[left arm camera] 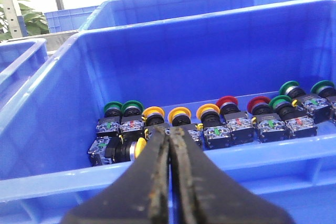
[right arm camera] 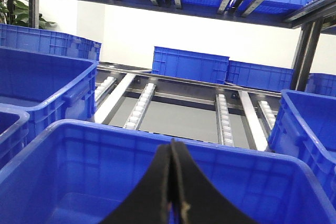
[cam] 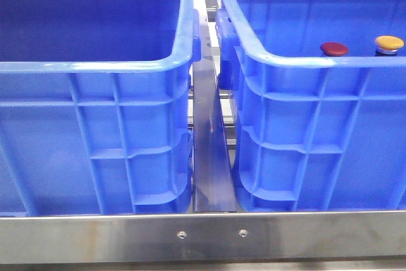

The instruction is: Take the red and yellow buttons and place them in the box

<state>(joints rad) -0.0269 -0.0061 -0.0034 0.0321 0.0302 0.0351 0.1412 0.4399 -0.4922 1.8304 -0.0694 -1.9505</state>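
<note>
In the front view two large ribbed blue plastic crates stand side by side behind a brushed steel rail [cam: 209, 236], the left crate [cam: 95, 131] and the right crate [cam: 317, 138], with a dark blue divider strip [cam: 212, 157] in the gap between them. Two buttons show above the near rim of the right crate: one dark red dome-capped push button [cam: 333, 49] and, just beside it toward the right, one yellow-orange dome-capped push button [cam: 389, 44]; their bodies are hidden by the rim, and neither arm appears here. In the left wrist view the left gripper [left arm camera: 169, 145], with worn black fingers, is pressed closed with nothing between the fingers, hovering above the near rim of a blue crate [left arm camera: 47, 129] whose floor carries a row of push buttons along its near side: about four green-capped, about four yellow-capped and two red-capped [left arm camera: 227, 103], each on a black and clear contact block; the rim cuts off their lower parts and one yellow button lies on its side. In the right wrist view the right gripper [right arm camera: 173, 182] also has its black fingers together and empty, above another blue crate [right arm camera: 79, 171]; past it lies a roller conveyor shelf [right arm camera: 178, 108], with more blue crates around.
</note>
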